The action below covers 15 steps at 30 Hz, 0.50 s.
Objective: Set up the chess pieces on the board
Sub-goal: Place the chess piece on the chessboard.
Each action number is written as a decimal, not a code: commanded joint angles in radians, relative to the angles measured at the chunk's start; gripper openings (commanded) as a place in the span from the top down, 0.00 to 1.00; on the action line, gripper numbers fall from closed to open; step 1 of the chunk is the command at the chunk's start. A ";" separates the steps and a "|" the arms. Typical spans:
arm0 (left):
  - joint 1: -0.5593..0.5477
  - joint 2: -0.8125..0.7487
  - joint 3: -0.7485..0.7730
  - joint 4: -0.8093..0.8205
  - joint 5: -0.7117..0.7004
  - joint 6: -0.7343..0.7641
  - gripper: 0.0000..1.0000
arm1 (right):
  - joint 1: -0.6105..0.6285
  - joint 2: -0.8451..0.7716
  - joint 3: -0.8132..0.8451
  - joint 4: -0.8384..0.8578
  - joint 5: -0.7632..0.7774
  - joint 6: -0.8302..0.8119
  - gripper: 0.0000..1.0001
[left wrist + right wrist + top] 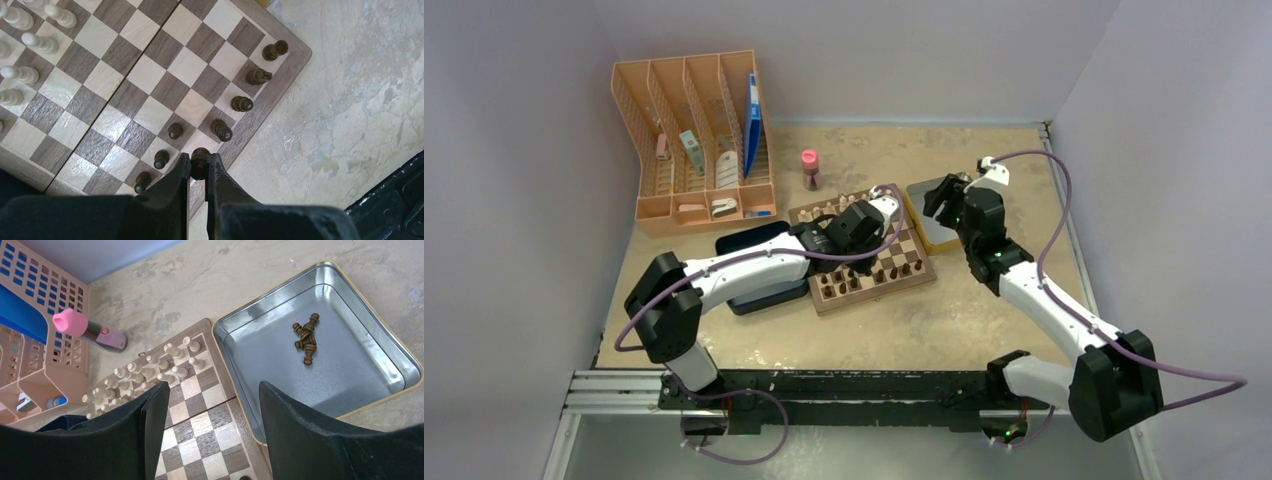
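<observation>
Left fingers are clenched on a dark chess piece, pinching it by the head right at the edge of the chessboard. It sits in line with four dark back-row pieces that stand along that edge toward the corner. I can't tell whether its base touches the wood. Three smaller dark pieces stand one row in, just beside the grasp, and the pale cream pieces crowd the opposite side of the board. Over on my right wrist view, the right fingers are released, spread wide and holding nothing, hovering above where the board meets a square metal tin. Inside the tin, a small heap of dark pieces lies tumbled together on their sides. From the top camera I see the left arm reaching across a dark tray onto the board, and the right arm angled in over the tin. A pink-capped bottle stands on the bench beyond the board, near a peach desk organiser.
</observation>
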 commanded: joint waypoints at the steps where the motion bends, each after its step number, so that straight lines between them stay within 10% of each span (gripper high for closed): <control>1: -0.006 -0.019 -0.029 0.108 -0.019 -0.007 1.00 | -0.003 -0.041 0.001 0.040 -0.002 -0.002 0.31; 15: -0.006 -0.025 -0.112 0.193 -0.012 0.016 1.00 | -0.005 -0.040 0.002 0.046 -0.011 -0.011 0.31</control>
